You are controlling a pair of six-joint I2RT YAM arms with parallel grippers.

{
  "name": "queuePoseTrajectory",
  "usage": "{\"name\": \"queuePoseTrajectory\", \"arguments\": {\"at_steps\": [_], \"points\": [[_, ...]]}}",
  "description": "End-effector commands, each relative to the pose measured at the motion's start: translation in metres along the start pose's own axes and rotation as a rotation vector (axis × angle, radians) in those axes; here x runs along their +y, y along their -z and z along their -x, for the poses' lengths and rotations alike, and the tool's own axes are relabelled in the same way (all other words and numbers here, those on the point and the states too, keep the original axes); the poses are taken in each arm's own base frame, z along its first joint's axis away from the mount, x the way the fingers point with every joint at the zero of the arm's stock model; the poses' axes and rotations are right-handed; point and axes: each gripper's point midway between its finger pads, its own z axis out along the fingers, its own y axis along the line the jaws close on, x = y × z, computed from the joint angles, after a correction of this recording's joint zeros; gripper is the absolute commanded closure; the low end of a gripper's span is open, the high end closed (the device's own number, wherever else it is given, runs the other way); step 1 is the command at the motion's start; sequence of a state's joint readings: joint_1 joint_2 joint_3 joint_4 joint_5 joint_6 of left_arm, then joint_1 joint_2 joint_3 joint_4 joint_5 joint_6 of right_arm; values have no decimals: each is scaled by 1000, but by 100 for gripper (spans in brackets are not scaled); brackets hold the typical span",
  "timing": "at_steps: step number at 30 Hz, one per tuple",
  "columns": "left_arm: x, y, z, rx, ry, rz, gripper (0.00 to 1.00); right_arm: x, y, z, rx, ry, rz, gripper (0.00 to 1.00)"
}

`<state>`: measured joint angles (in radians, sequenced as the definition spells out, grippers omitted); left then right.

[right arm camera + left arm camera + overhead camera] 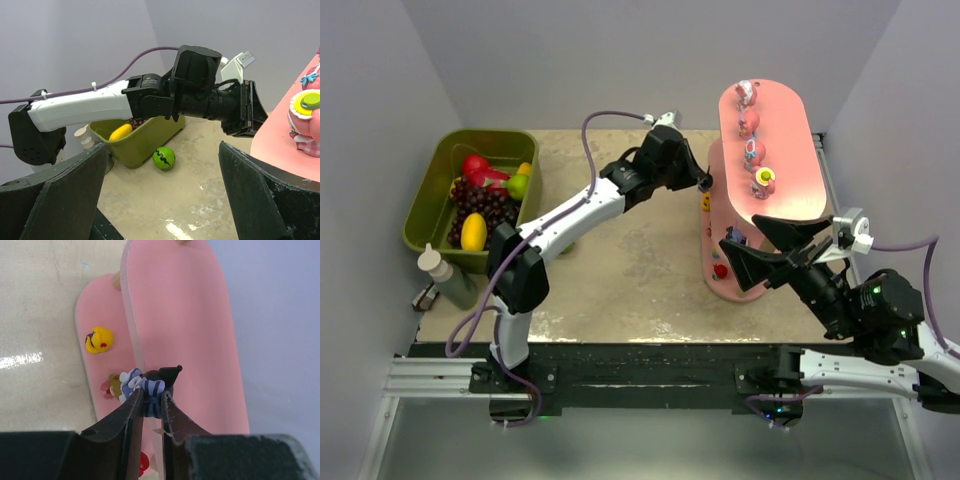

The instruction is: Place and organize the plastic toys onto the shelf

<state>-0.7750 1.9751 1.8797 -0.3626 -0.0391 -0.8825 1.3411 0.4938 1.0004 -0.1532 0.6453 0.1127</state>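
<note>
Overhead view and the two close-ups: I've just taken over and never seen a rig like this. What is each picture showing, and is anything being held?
These are two robot arms bolted to the near edge of a table. The overhead picture comes from a fixed camera above and behind them. The other two come from a camera on each wrist.

The left gripper is shut on a small striped blue-purple toy, at the side of the tall pink shelf. The right gripper is open and empty, close to the shelf's near end.

A row of small toys stands on the top board, and a yellow toy sits on a lower one. The green bin on the left holds fake fruit.
</note>
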Motion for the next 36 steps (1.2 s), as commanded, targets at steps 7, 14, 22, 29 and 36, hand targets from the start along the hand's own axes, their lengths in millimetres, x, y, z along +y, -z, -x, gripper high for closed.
{"name": "queuePoseTrajectory", "arguments": {"at_steps": [7,14,22,29,36], "points": [[-53,14,25,-118,24,-91,100,-6,3,3,-15,-24,-25,5],[-54,-1,14,-106,53,-84,100,-7,4,2,-12,-24,-26,5],[-48,-14,9,-129,95,-50,100,-10,6,0,-13,-26,-32,5],[-48,-23,8,-140,98,-44,100,-11,7,0,-13,-24,-35,5],[-44,-33,7,-148,70,-18,95,-12,8,0,-14,-23,-38,5]]}}
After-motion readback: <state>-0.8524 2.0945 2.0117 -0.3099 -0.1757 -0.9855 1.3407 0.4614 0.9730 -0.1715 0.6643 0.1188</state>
